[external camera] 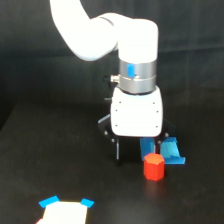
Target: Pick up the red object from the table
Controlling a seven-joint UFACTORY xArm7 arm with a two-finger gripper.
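Where the gripper (142,150) hangs under its smooth white housing, its dark fingers (170,149) stand parted, holding nothing. Just below them, the faceted red object (153,166) sits upright on the matte black table (60,165), toward the right.

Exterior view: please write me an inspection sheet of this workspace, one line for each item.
Surface: the table is matte black and plain.
Job's things: the red object stands on the table, below the pincer.
Clutter: a blue piece behind the red object; a white thing with blue corners at the bottom edge, cut off.
Grippers: the pincer hangs low near the red object; it is open.
Cables: nothing seen.
Surroundings: dark backdrop.
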